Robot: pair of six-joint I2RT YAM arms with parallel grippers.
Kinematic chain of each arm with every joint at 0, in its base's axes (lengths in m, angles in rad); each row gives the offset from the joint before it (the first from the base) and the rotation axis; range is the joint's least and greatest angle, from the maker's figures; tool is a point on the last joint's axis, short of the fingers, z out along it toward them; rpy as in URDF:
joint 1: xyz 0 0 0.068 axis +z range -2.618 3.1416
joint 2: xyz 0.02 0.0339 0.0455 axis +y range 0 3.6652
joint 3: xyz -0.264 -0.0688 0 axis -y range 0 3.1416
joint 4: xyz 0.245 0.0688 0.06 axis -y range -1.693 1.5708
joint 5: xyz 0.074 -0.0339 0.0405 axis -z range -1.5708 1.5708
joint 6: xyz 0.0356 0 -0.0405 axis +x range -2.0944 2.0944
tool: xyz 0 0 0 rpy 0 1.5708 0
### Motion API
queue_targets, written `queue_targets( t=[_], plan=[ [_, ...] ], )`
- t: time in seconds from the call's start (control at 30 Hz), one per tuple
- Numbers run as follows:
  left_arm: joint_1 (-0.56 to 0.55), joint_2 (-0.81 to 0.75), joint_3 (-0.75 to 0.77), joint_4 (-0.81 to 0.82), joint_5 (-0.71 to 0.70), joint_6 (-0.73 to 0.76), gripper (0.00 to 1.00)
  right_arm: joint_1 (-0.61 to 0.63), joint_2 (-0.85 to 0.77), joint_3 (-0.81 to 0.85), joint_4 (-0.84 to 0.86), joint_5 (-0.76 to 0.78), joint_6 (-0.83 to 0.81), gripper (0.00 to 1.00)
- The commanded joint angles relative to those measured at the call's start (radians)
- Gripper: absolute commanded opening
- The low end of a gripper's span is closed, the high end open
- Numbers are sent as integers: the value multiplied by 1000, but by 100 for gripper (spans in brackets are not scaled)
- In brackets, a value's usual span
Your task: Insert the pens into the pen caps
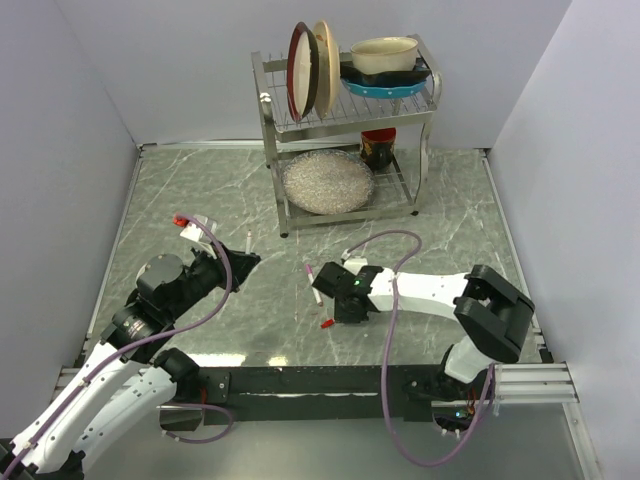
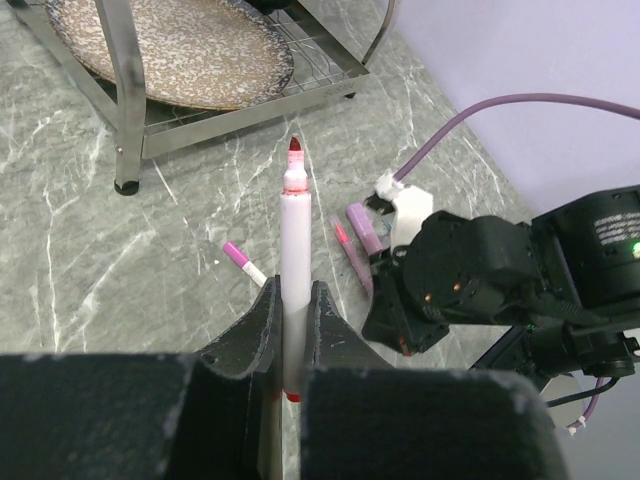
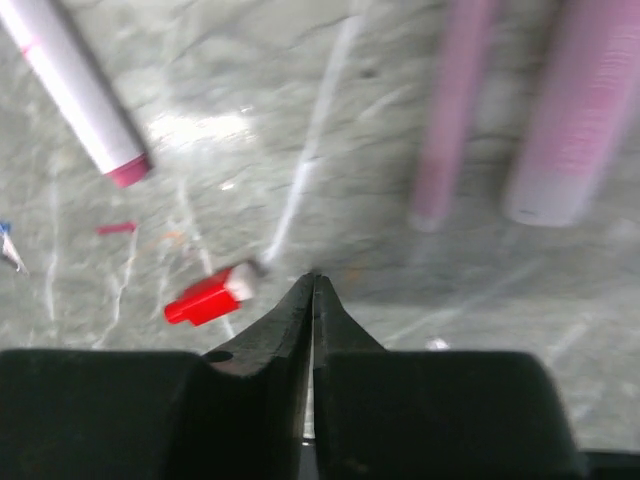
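White-barrelled, red-tipped pen [image 2: 295, 235] stands clamped in the left gripper [image 2: 292, 300]; the right gripper [image 3: 314, 285], fingers pressed together on nothing, sits just beside a red cap [image 3: 205, 298].

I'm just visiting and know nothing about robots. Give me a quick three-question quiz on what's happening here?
1. True or false: the left gripper grips a white pen with a red tip.
2. Choose: the right gripper is A) open, B) shut on nothing, C) shut on a cap.
3. Fill in: the loose cap lying by the right gripper is ____.
Key: 1 true; 2 B; 3 red.
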Motion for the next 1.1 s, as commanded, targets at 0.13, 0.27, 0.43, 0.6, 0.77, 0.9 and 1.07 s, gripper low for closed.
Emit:
queue_targets(
  t=[0.13,0.27,0.43,0.6,0.77,0.9,1.07],
  plan=[
    [2,0,4,12,6,11,1,-19,-78,74,-155,-24,374,36],
    [2,-13,3,18,30,17,1,-20,-55,125,-235,-30,545,36],
    [2,-39,-5,18,55,17,1,-33,-17,183,-283,-47,671,37],
    [2,-54,-8,27,76,17,1,-39,61,235,-332,-73,714,38],
    [2,-62,-8,19,88,20,1,-40,86,212,-295,-127,738,37],
    [2,-68,-8,26,96,23,1,-42,136,237,-310,-136,738,37],
    [2,-65,-10,26,105,26,1,-42,166,225,-269,-148,747,38]
  ],
)
